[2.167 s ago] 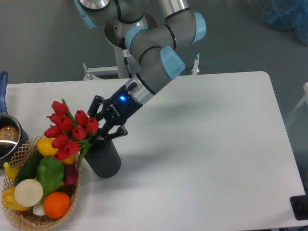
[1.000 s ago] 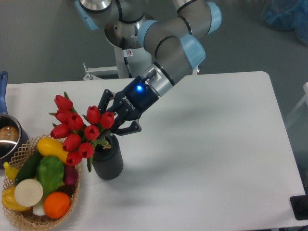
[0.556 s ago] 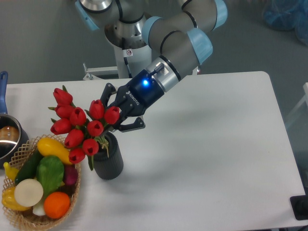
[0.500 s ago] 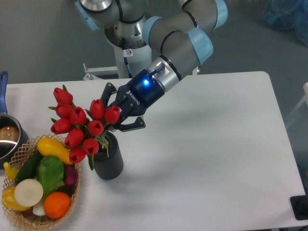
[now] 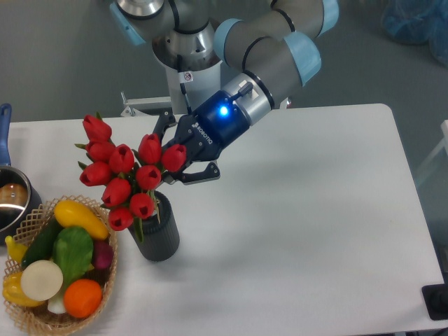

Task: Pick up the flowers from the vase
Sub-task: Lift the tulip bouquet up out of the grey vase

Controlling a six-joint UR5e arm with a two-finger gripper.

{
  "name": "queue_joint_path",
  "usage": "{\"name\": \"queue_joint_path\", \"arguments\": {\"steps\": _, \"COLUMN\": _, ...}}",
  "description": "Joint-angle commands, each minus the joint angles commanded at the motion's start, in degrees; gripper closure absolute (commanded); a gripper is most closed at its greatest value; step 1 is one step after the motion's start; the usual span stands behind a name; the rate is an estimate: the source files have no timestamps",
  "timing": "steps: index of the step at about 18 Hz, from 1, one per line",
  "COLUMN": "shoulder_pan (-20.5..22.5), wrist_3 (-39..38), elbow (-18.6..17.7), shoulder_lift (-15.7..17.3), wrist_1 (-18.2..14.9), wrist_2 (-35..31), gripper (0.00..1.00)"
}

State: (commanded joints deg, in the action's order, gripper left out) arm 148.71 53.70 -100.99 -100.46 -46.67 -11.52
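Note:
The flowers (image 5: pixel 126 175), a bunch of red tulip buds on green stems, hang tilted above the dark grey ribbed vase (image 5: pixel 157 234), which stands upright on the white table. Their lower stems still reach down into the vase's mouth. My gripper (image 5: pixel 175 166) comes in from the upper right and is shut on the flowers, its black fingers closed around the stems just behind the right-hand buds. The buds hide the grip point itself.
A wicker basket (image 5: pixel 31 220) of fruit and vegetables sits at the front left, right beside the vase. A metal pot (image 5: pixel 10 199) with a blue handle (image 5: pixel 5 133) is at the left edge. The table's right half lies beyond the arm.
The gripper has risen and shifted right with the flowers, drawing the bunch higher out of the vase. The vase has stayed in place.

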Motion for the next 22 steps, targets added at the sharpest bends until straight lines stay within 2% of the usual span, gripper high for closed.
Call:
{"name": "queue_joint_path", "arguments": {"steps": 3, "shoulder_pan": 0.53, "wrist_3": -1.31, "elbow": 0.00, "shoulder_lift": 0.09, "wrist_1": 0.09, "wrist_2": 1.32, "gripper": 0.68}}
{"name": "queue_joint_path", "arguments": {"steps": 10, "shoulder_pan": 2.02, "wrist_3": -5.45, "elbow": 2.55, "shoulder_lift": -0.09, "wrist_1": 0.09, "wrist_2": 5.36, "gripper": 0.68}}
{"name": "queue_joint_path", "arguments": {"steps": 18, "shoulder_pan": 3.60, "wrist_3": -5.01, "elbow": 4.39, "shoulder_lift": -0.53, "wrist_1": 0.18, "wrist_2": 5.36, "gripper": 0.69}}
{"name": "queue_joint_path", "arguments": {"steps": 19, "shoulder_pan": 4.22, "wrist_3": -5.01, "elbow": 4.83, "shoulder_lift": -0.70, "wrist_1": 0.18, "wrist_2": 5.28, "gripper": 0.70}}
{"name": "queue_joint_path", "arguments": {"steps": 21, "shoulder_pan": 5.18, "wrist_3": -4.31, "elbow": 5.45, "shoulder_lift": -0.88, "wrist_1": 0.52, "wrist_2": 4.75, "gripper": 0.87}}
{"name": "queue_joint_path", "arguments": {"steps": 22, "shoulder_pan": 5.88, "wrist_3": -3.26, "elbow": 5.62, "shoulder_lift": -1.05, "wrist_1": 0.53, "wrist_2": 4.66, "gripper": 0.91}}
